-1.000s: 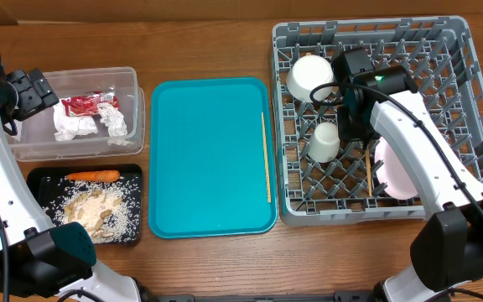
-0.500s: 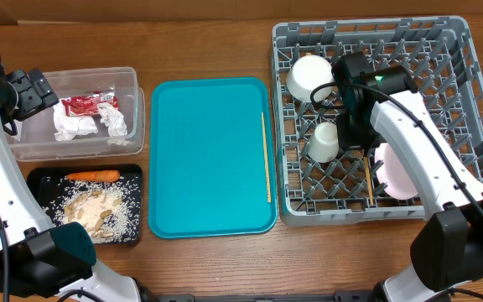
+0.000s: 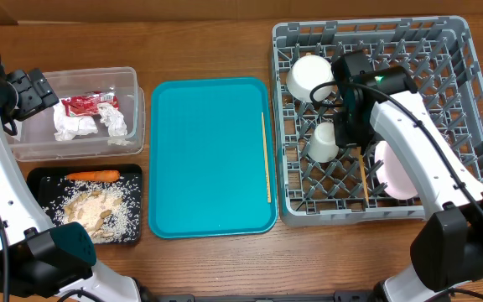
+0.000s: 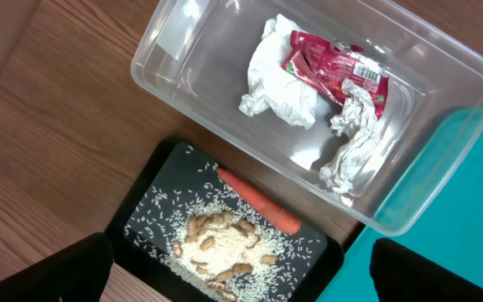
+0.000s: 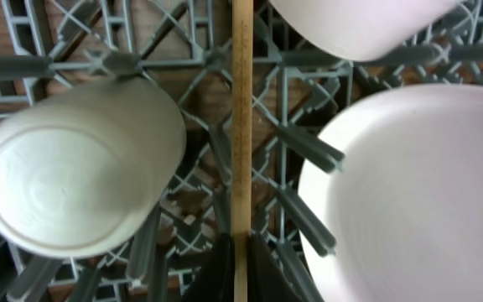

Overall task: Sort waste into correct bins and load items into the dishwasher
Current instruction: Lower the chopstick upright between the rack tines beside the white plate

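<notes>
My right claw (image 5: 240,256) is pressed together, pinching one end of a chopstick (image 5: 241,126). The stick runs straight out from the claw, its long axis crosswise to the fingers. It sits low over the rack (image 3: 426,59) grid, between a cup (image 5: 74,184) and a plate (image 5: 409,193). From overhead it points toward the rack's near edge. I judge the release turns on that gap. My left claw (image 4: 241,247) hangs spread above the tub (image 4: 183,67), well apart.
</notes>
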You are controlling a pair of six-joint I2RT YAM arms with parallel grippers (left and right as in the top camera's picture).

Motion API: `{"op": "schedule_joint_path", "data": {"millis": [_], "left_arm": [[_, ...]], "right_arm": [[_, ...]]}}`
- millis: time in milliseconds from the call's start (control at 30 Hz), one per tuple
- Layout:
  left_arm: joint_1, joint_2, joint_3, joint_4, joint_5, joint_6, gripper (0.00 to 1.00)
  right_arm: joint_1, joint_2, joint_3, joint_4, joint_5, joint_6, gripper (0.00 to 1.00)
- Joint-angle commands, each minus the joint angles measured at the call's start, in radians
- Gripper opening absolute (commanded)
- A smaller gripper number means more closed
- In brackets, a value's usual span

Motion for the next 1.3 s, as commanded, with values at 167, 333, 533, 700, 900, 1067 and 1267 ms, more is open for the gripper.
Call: {"op": "schedule_joint_path", "data": {"millis": [167, 333, 533, 700, 900, 1067, 1267], "left_arm": [[0.002, -0.016, 0.021, 0.000, -0.013, 0.015, 1.00], [0.002, -0.016, 0.021, 0.000, -0.013, 0.015, 1.00], [0.002, -0.016, 0.021, 0.000, -0.013, 0.015, 1.00], [0.002, -0.016, 0.021, 0.000, -0.013, 0.015, 1.00], [0.002, -0.016, 0.021, 0.000, -0.013, 0.015, 1.00], [0.002, -0.016, 0.021, 0.000, -0.013, 0.015, 1.00], [0.002, -0.016, 0.021, 0.000, -0.013, 0.015, 1.00]], "right_arm": [[-0.008, -0.031, -0.064, 0.026, -0.004, -0.038, 0.04], [-0.026, -0.031, -0.065, 0.056, -0.004, -0.038, 0.04], [-0.045, -0.031, -0.068, 0.058, -0.005, -0.037, 0.04], [-0.045, -0.031, -0.068, 0.071, -0.005, -0.037, 0.04], [-0.045, -0.031, -0.008, 0.005, -0.005, -0.037, 0.04], [-0.045, -0.031, 0.060, -0.141, -0.015, -0.030, 0.36], [-0.060, -0.031, 0.063, -0.223, -0.013, 0.001, 0.49]]}}
